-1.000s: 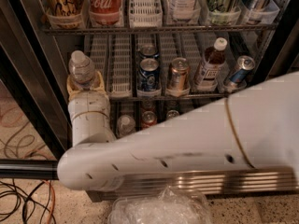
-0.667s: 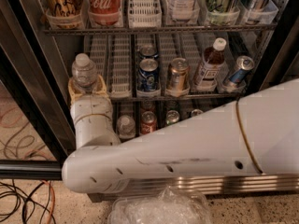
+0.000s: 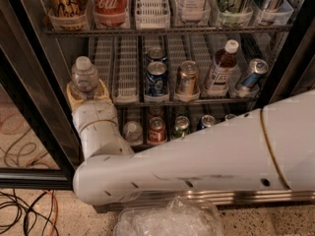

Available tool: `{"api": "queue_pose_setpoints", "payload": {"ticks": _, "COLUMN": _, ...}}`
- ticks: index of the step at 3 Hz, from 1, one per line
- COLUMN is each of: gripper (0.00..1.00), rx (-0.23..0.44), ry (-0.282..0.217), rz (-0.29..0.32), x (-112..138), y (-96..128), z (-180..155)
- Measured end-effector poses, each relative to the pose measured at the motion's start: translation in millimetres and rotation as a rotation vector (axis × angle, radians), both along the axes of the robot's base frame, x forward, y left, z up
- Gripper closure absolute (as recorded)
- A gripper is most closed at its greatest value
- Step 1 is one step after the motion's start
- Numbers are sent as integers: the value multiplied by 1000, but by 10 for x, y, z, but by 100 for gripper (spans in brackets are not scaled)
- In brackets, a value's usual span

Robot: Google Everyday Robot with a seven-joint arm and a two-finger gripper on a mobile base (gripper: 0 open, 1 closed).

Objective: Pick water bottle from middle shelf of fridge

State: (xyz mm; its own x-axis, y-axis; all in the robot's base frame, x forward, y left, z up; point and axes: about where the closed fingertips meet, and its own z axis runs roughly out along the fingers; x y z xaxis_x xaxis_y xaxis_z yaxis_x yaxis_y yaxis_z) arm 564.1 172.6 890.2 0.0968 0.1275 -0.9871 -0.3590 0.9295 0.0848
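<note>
Stainless steel and dark framing mark out the fridge (image 3: 246, 198), which fills nearly the whole camera view with its wire racks exposed. A white robot arm (image 3: 197, 161) sweeps in from the right edge across the lower half, bends at an elbow low on the left and rises toward the left end of the middle shelf (image 3: 126, 98). That grey rack carries white slotted lane trays. Above it, the upper rack (image 3: 152, 29) holds a red Coca-Cola can (image 3: 109, 4) among other drinks cut off by the top edge. A crumpled sheet of clear plastic (image 3: 167, 220) lies at the bottom edge, below the arm.

The end effector (image 3: 87, 95) sits at the left end of the middle shelf, its cream-coloured fingers (image 3: 74, 96) pressed against either side of the water bottle (image 3: 84, 75) near its base. The water bottle stands upright in that grip, white cap on top, at shelf height and just left of two bare trays.

Further right on the same rack stand a blue can (image 3: 156, 77), a copper-coloured can (image 3: 187, 77), a white-capped bottle of brown liquid (image 3: 221, 68) and a blue and silver can (image 3: 251, 73) that leans to the right. On the rack below, partly hidden by the arm, sit a silver-topped can (image 3: 132, 130), a red can (image 3: 157, 130) and a green can (image 3: 180, 127). Dark and orange cables (image 3: 24, 215) trail over the speckled floor at lower left.
</note>
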Motion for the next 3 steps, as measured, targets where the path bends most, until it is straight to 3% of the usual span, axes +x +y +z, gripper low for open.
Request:
{"api": "queue_pose_setpoints", "payload": {"ticks": 1, "gripper": 100, "rx": 48, "ry": -25, "rz": 114, "x": -413, "y": -64, "z": 106}}
{"api": "queue_pose_setpoints", "payload": {"ticks": 2, "gripper": 100, "rx": 96, "ry": -60, "rz": 170, "x": -1011, "y": -157, "z": 206}}
{"api": "queue_pose_setpoints", "payload": {"ticks": 3, "gripper": 100, "rx": 106, "ry": -54, "rz": 221, "x": -1236, "y": 25, "z": 199}}
